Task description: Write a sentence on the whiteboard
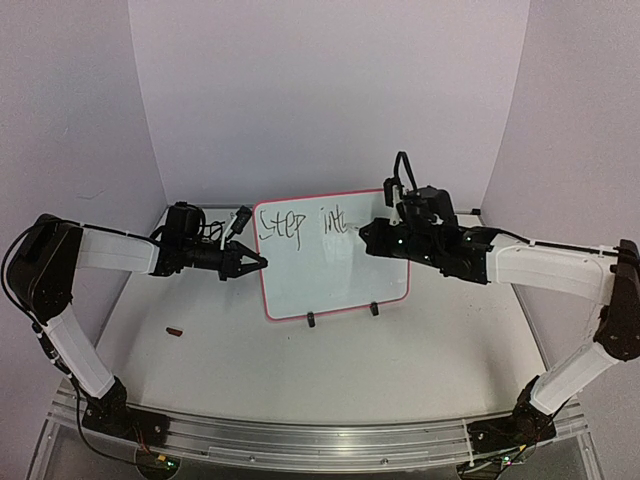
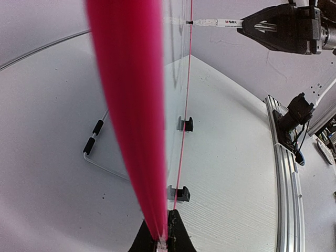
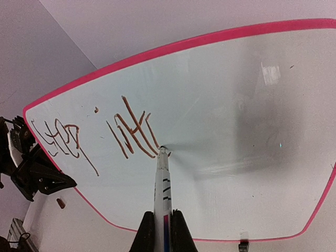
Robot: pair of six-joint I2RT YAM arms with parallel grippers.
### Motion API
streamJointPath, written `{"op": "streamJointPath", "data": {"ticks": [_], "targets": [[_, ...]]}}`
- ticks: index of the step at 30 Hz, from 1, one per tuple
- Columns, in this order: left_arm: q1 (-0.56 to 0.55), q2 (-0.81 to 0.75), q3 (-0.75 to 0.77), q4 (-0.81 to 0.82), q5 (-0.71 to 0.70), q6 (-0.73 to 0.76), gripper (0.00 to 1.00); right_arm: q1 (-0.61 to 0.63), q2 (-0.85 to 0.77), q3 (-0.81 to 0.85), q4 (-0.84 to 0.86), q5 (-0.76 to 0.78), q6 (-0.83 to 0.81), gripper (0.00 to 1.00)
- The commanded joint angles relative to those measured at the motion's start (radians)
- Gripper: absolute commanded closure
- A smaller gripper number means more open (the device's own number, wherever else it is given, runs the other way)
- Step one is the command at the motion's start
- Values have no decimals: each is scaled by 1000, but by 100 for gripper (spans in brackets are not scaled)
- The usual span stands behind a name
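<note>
The whiteboard [image 1: 340, 285] stands upright on the table on two black clips [image 1: 310, 320]. Its pink-red border shows in the left wrist view [image 2: 126, 105], blurred and edge-on. The sentence [image 1: 300, 222] reads "Step int" in one line near the top; it looks brownish in the right wrist view [image 3: 131, 128]. My left gripper [image 1: 260, 262] is shut on the board's left edge [image 2: 164, 242]. My right gripper [image 1: 367, 237] is shut on a white marker [image 3: 163, 184], whose tip touches the board [image 3: 252, 136] just right of the last stroke.
A small brown object [image 1: 175, 331] lies on the table left of the board, also in the right wrist view [image 3: 61, 203]. A bent wire with black sleeves [image 2: 94, 149] lies behind the board. White walls close in the back and sides.
</note>
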Motion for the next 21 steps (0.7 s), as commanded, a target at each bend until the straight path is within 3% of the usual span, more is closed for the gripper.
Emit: {"op": "streamJointPath", "data": {"ticks": [1, 21], "targets": [[-3, 2, -2, -58, -122, 53, 100, -4, -27, 69, 2, 48, -37, 100], [-2, 6, 0, -58, -121, 52, 100, -3, -21, 87, 1, 6, -47, 100]]}}
